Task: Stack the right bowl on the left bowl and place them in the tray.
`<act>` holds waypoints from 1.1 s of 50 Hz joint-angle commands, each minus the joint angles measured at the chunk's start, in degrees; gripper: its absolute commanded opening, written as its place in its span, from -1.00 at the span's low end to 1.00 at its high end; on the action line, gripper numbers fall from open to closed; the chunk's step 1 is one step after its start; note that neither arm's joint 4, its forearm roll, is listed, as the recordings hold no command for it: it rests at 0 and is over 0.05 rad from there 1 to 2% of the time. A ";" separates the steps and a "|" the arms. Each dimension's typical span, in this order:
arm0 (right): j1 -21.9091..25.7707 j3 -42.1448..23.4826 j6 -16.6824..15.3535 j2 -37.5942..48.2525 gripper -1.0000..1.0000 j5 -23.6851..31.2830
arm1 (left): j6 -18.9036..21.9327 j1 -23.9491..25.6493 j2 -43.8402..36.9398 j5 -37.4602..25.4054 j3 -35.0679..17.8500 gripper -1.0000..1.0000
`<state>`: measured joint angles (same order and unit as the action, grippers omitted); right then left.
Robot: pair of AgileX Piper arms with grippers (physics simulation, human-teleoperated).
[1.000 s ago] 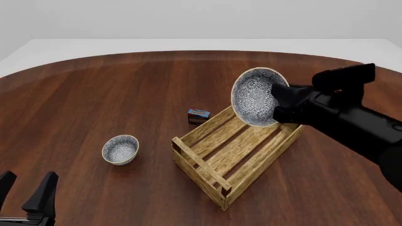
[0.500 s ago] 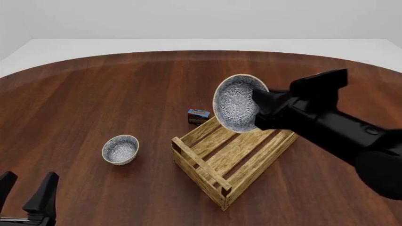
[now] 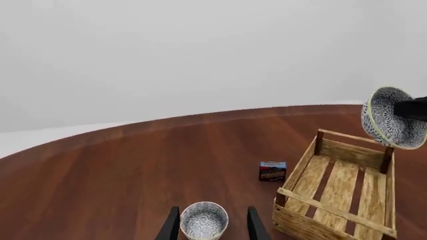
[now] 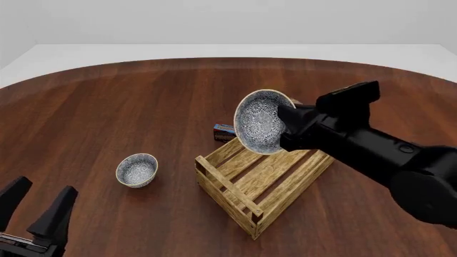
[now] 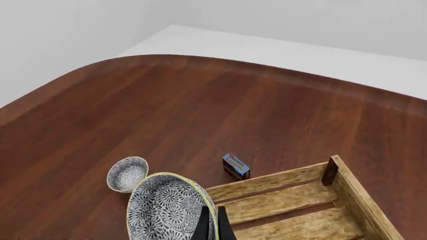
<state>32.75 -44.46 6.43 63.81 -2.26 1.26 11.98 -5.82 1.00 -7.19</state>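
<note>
The right bowl (image 4: 260,122), pale with a blue-grey patterned inside, hangs tilted on its side in the air over the far-left corner of the tray (image 4: 226,185). My right gripper (image 4: 287,126) is shut on its rim; the right wrist view shows the bowl (image 5: 165,210) pinched between the fingers (image 5: 211,226). The left bowl (image 4: 136,169) stands upright on the table left of the tray. My left gripper (image 4: 37,208) is open and empty, near the table's front left edge. In the left wrist view the left bowl (image 3: 204,220) lies ahead between the open fingers (image 3: 172,226).
A tiny blue-and-red box (image 4: 223,130) lies on the table just beyond the tray's far-left corner, partly behind the held bowl. The tray (image 3: 340,192) is a light-wood slatted crate with corner posts, set at an angle, with nothing in it.
My right gripper has carried the bowl leftward, from over the tray's far end towards its far-left corner. My left gripper has shifted slightly and stays open. The left bowl has not moved.
</note>
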 commanded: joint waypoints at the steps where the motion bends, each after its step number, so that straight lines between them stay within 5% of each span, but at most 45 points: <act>1: 0.34 -0.28 -0.09 0.45 -1.00 -0.42 | 2.51 7.19 -8.52 5.06 -3.62 1.00; 31: 1.15 -0.38 -0.04 2.16 -1.00 -1.11 | 3.38 24.11 -33.13 14.44 -15.97 1.00; 55: 1.97 -0.32 0.25 4.04 -1.00 -2.03 | 2.20 28.88 -46.82 18.37 -23.85 1.00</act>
<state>34.47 -44.39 6.31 67.06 -3.77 3.94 39.02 -48.25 18.24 -28.09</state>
